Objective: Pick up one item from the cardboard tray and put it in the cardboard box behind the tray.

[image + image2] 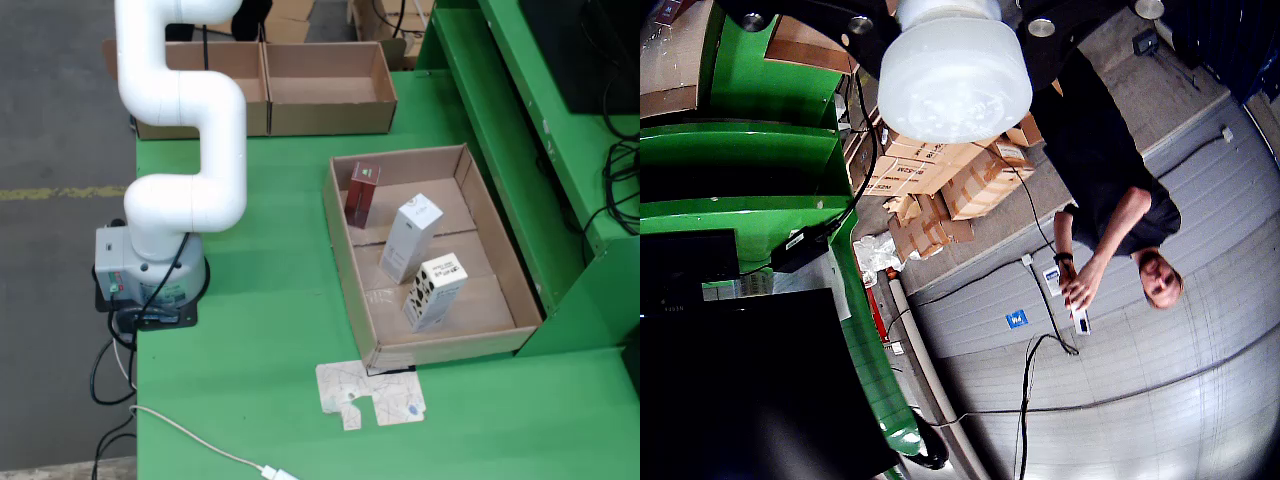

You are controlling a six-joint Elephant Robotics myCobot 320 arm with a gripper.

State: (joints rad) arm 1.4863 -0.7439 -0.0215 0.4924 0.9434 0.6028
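Glossy white tubular arm (185, 110) (grey base (150, 272))

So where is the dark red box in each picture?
View from above: the dark red cardboard box stands upright at the far left corner of the open cardboard tray.
View that rides on the pincer: not in it; the camera points away, toward a person.
Shared landmark: the green shelf frame appears in both.
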